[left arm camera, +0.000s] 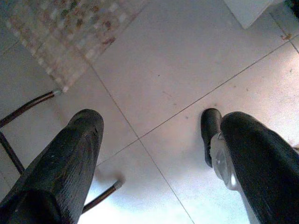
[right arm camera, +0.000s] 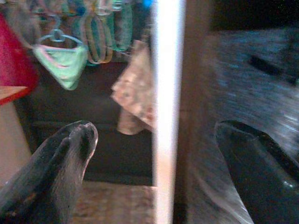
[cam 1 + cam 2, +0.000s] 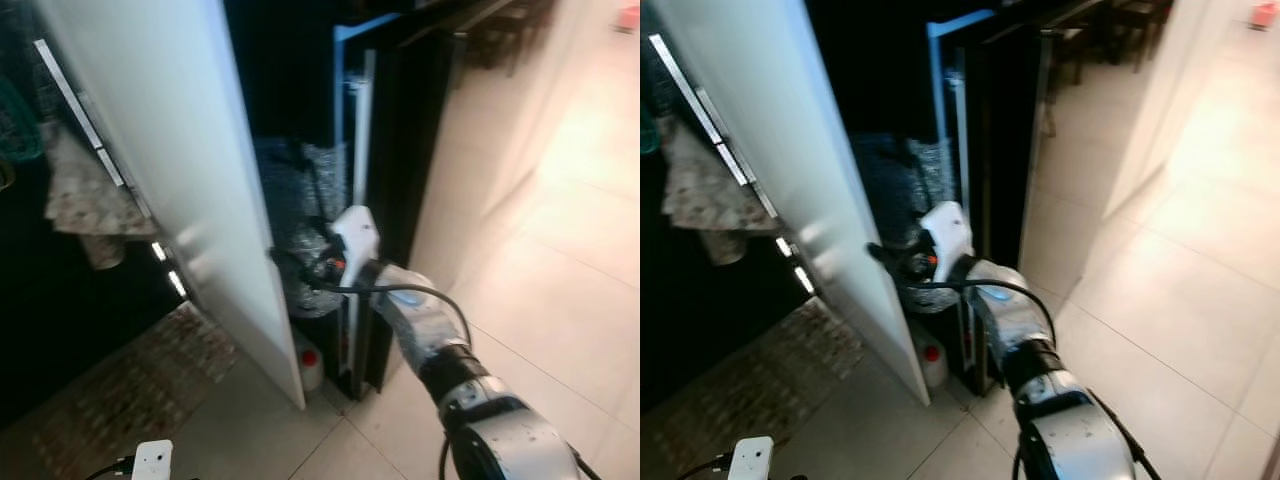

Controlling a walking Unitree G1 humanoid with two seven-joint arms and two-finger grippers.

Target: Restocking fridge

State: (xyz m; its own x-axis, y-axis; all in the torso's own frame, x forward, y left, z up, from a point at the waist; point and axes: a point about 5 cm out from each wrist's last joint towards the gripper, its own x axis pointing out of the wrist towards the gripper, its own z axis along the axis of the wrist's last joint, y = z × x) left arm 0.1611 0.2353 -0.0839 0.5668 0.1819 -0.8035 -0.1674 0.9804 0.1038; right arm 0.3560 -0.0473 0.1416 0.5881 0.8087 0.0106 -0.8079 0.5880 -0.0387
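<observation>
The white fridge door (image 3: 180,170) stands swung open, its free edge toward me. My right gripper (image 3: 292,266) is open and reaches to that edge at about mid height. In the right wrist view the door's edge (image 2: 166,93) runs between the two spread fingers (image 2: 60,154); whether they touch it I cannot tell. Behind the door the fridge's inside (image 3: 300,190) is dark, with a grey speckled surface. My left gripper (image 1: 154,135) hangs low over the tiled floor, open with nothing between its fingers (image 1: 70,154).
A small bottle with a red cap (image 3: 310,365) stands on the floor at the door's foot. A patterned rug (image 3: 120,385) lies to the left, cloths (image 3: 85,195) hang beyond it. A dark cabinet (image 3: 400,150) flanks the fridge; open tiled floor (image 3: 560,260) lies right.
</observation>
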